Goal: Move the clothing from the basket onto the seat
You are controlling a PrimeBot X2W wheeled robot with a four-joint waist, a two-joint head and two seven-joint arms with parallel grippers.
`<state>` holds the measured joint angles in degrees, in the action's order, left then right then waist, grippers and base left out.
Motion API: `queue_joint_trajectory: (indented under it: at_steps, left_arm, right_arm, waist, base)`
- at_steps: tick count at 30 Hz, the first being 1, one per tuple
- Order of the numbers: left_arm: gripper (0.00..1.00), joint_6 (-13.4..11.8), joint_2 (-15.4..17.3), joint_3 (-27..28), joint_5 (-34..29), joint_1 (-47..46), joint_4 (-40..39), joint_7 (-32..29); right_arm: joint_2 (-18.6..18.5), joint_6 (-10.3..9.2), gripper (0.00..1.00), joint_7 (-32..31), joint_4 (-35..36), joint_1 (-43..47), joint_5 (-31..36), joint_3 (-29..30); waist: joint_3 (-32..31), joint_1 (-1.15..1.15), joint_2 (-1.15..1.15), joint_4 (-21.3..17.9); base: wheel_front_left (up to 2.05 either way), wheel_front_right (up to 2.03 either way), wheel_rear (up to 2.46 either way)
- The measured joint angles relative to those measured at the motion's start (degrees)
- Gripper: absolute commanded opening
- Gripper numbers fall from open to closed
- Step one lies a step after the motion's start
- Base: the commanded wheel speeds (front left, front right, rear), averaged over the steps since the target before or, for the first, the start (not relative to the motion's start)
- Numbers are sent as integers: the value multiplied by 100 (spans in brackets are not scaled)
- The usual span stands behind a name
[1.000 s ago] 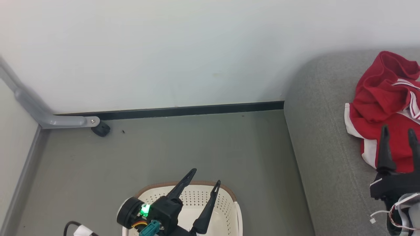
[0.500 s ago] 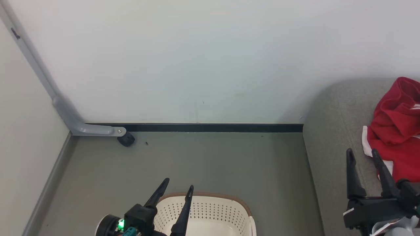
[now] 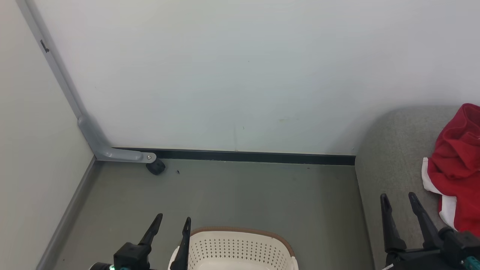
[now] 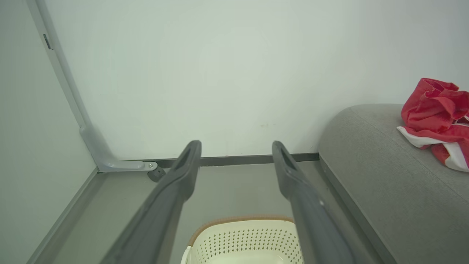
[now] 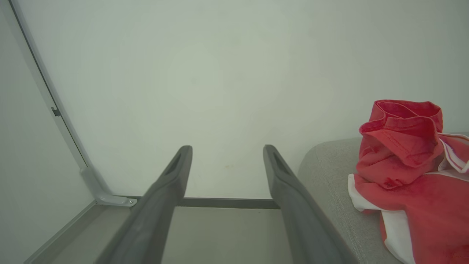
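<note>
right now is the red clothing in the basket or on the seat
On the seat: the clothing lies crumpled on it, apart from the basket.

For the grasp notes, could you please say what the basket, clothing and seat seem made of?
The basket looks like cream moulded plastic: smooth, perforated walls. The clothing seems soft red fabric: folds, stitched hem. The seat appears grey woven upholstery: fine matte texture.

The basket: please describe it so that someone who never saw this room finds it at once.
Start from the large grey seat at the right. On the grey floor to its left stands a laundry basket. Only it is cream plastic, dotted with small holes, with a brown rim.
</note>
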<state>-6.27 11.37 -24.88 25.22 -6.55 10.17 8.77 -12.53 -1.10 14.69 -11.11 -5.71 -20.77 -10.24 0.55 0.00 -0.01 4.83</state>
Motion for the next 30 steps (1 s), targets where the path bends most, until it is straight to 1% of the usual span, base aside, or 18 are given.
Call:
queue_joint_trajectory:
  at_steps: [4,7,14,18,19,30]
  left_arm:
    - [100,-34,0,105,21,24,59,24]
    - [100,-35,-13,141,21,53,74,26]
    - [100,-37,-42,245,21,129,148,49]
    - [100,-73,-70,282,20,145,169,91]
    - [100,-78,-77,291,20,146,176,91]
    - [100,-79,-165,372,1,223,248,92]
  right_arm:
    - [2,-54,100,0,53,163,22,-16]
    - [0,-145,100,0,137,354,22,18]
    - [-29,-198,100,-2,222,663,22,67]
    - [-45,-204,100,-48,330,719,40,78]
    - [-48,-232,100,-49,346,743,64,80]
    - [-119,-298,100,-158,539,783,156,104]
  waist:
    - [-22,0,1,-16]
    - [-41,0,1,-36]
    - [-58,0,1,-91]
    - [-52,0,1,-128]
    - [-49,0,1,-135]
    - [-6,0,1,-174]
  base:
    - [0,0,0]
    - [0,0,0]
    - [0,0,0]
    - [0,0,0]
    - [0,0,0]
    - [0,0,0]
